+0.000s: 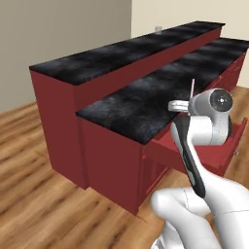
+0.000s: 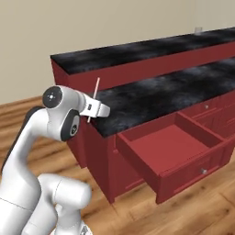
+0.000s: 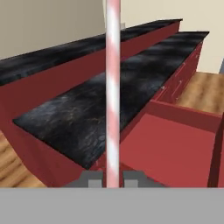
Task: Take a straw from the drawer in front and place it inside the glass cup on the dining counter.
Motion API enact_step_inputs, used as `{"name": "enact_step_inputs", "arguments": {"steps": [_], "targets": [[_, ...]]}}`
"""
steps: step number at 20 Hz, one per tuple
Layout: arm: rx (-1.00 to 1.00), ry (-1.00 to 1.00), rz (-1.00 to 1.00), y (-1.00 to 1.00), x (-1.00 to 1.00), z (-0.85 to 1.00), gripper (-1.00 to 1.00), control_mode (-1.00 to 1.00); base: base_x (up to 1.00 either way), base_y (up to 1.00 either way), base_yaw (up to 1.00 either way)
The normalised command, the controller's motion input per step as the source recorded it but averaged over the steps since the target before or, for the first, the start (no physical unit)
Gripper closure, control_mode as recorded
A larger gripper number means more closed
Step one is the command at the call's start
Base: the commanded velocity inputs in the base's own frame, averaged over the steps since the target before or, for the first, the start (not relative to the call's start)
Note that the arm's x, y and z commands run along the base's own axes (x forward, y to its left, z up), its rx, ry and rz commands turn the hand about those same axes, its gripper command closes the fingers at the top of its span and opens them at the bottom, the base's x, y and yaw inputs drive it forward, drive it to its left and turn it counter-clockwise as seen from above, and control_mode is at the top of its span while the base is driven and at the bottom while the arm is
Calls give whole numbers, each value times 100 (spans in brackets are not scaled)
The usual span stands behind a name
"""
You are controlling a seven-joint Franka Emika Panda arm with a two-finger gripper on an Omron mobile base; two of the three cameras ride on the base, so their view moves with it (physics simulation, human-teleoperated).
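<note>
My gripper (image 3: 113,178) is nearly shut, both fingers pinching the straw (image 3: 113,87) low down; it stands toward 12 o'clock to the left of the open drawer (image 2: 170,149). It should be light, stiff and slippery: a firm, gentle pinch near this end suits it.

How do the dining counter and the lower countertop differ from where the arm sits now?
The dining counter stands higher and farther back; the lower countertop sits below it, nearer the arm. The dining counter looks narrower, the lower countertop wider. The open drawer sits under the lower countertop only. Both are glossy black marbled tops on dark red bases.
</note>
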Motion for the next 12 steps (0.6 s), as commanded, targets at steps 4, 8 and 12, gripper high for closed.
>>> {"name": "enact_step_inputs", "arguments": {"steps": [4,8,12], "targets": [[0,0,0,0,0,0,100,100,29,100,25],[0,0,0,0,0,0,100,100,53,100,-2],[0,0,0,0,0,0,100,100,58,100,-9]]}}
